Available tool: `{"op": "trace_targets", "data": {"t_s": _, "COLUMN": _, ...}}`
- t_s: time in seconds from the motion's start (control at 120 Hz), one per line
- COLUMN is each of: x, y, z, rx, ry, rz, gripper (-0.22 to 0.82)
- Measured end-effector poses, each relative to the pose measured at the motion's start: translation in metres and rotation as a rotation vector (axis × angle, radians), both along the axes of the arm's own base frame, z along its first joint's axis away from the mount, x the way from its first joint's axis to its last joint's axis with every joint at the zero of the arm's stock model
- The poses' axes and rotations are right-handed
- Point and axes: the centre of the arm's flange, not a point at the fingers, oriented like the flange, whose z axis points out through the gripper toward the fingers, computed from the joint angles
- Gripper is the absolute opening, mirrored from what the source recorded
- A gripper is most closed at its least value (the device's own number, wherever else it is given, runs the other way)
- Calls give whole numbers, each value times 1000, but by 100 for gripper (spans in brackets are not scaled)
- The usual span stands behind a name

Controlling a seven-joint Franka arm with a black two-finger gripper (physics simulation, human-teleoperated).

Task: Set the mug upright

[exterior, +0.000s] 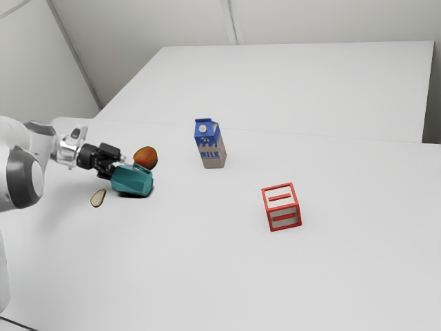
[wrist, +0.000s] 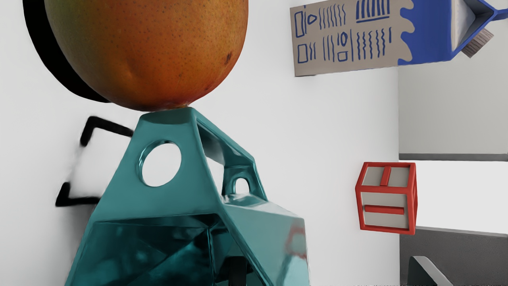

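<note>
The mug [exterior: 131, 181] lies on its side on the surface [exterior: 200, 255], right in front of the tool [exterior: 115, 165], its open mouth turned back toward the hand. In the wrist view the tool stands open, its two fingertips well apart at the near edge: one dark tip [wrist: 238, 272] reaches into the mug's mouth, while the other [wrist: 422, 272] is outside, with a gap between it and the mug's side wall. The mug's wall thus runs between them without being pinched; the near edge cuts the view off there, so how deep the inner tip sits is hard to say. The teal handle, pierced by round holes, points toward the mango [exterior: 145, 157] and seems to meet it. In the exterior view the mango sits just beyond the mug, and a small pale oval piece with a dark rim [exterior: 98, 198] lies near it on the nearer side. A blue and grey-brown milk carton [exterior: 211, 146] stands upright near the exterior view's middle, and a red-edged block [exterior: 281, 207] rests farther right, well apart from the mug.
</note>
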Motion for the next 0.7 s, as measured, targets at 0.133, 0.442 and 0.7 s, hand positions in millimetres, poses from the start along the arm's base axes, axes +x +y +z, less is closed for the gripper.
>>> {"op": "trace_targets", "data": {"t_s": 0.133, "x": -1, "y": 1, "z": 2, "rx": -8, "ry": -35, "rz": -7, "gripper": 8}}
{"op": "trace_targets", "data": {"t_s": 0.442, "x": -2, "y": -2, "z": 12, "rx": -23, "ry": -90, "rz": -41, "gripper": -13}}
{"op": "trace_targets", "data": {"t_s": 0.7, "x": 17, "y": -46, "z": 110, "rx": 102, "ry": -193, "rz": -173, "gripper": -17}}
